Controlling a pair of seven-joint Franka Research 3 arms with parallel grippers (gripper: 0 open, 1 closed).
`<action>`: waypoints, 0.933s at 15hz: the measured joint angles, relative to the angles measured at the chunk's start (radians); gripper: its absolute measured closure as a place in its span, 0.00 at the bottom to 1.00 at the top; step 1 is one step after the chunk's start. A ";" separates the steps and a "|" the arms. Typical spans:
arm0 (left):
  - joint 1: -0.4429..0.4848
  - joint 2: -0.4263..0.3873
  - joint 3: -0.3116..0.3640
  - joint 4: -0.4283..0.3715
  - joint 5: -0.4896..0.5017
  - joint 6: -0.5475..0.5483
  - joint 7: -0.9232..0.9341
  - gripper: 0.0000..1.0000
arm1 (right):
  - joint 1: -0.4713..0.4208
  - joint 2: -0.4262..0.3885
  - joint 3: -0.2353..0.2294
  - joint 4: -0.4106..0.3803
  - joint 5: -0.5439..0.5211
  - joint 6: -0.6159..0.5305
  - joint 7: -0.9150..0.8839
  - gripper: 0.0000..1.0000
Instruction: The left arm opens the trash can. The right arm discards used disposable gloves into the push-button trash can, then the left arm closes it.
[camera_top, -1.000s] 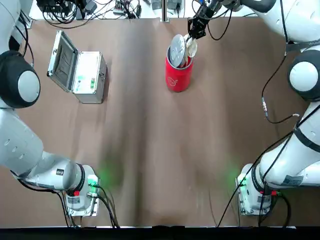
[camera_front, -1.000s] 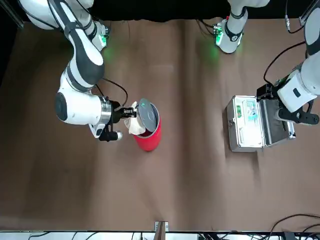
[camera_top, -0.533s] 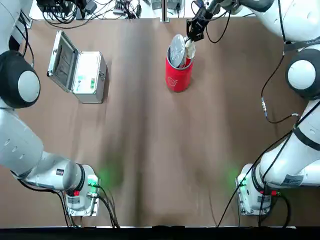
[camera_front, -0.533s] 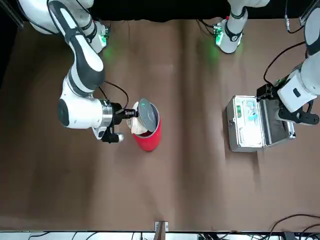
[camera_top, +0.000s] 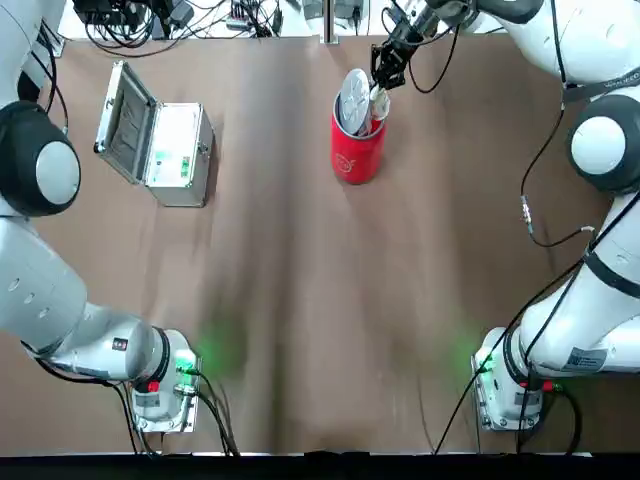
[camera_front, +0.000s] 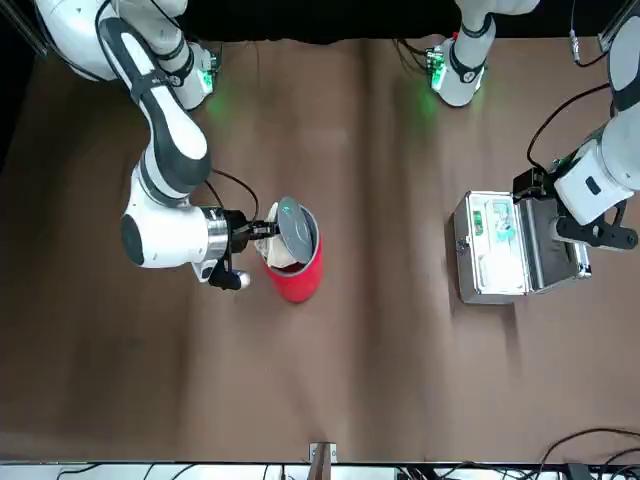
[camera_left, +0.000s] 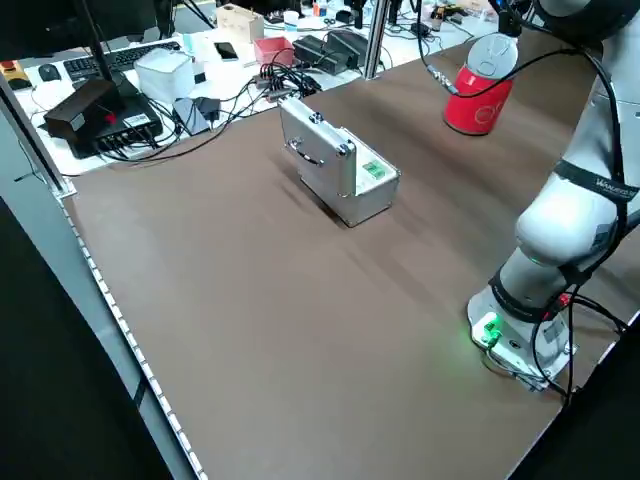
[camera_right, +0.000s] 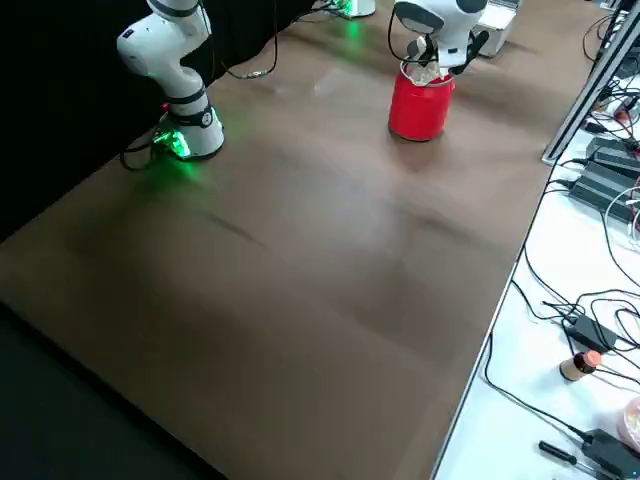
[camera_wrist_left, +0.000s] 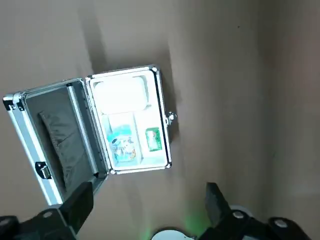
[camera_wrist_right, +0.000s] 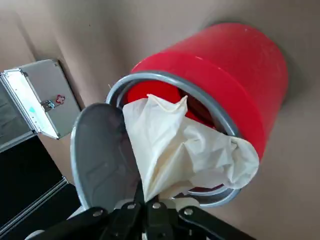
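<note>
The can (camera_top: 357, 140) stands at upper centre of the top view with its lid (camera_top: 352, 98) swung up, so the opening step is done. The right gripper (camera_wrist_right: 148, 206) is clamped on one end of the gloves (camera_wrist_right: 182, 150), fingers pinched together on the material. Over the last second this gripper has moved only slightly at the can's rim, and the gloves have stayed at the opening. In the right wrist view the wad is partly inside the can and partly draped over the rim. Judgement: the discard step is near completion, with release not yet made.

The left gripper (camera_wrist_left: 145, 212) hovers over the open case (camera_wrist_left: 100, 125), fingers apart and empty, well apart from the can. Closing the lid remains.
</note>
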 joint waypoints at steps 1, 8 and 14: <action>0.000 0.000 0.000 0.000 0.000 0.000 0.000 0.00 | -0.001 0.005 -0.001 0.000 0.004 -0.002 0.000 0.98; 0.000 0.000 0.000 -0.001 0.000 0.000 0.000 0.00 | -0.002 0.045 -0.005 0.000 0.038 -0.016 0.000 0.98; 0.000 0.000 0.000 -0.002 0.000 0.000 0.000 0.00 | -0.011 0.079 -0.008 0.001 0.071 -0.020 0.000 0.96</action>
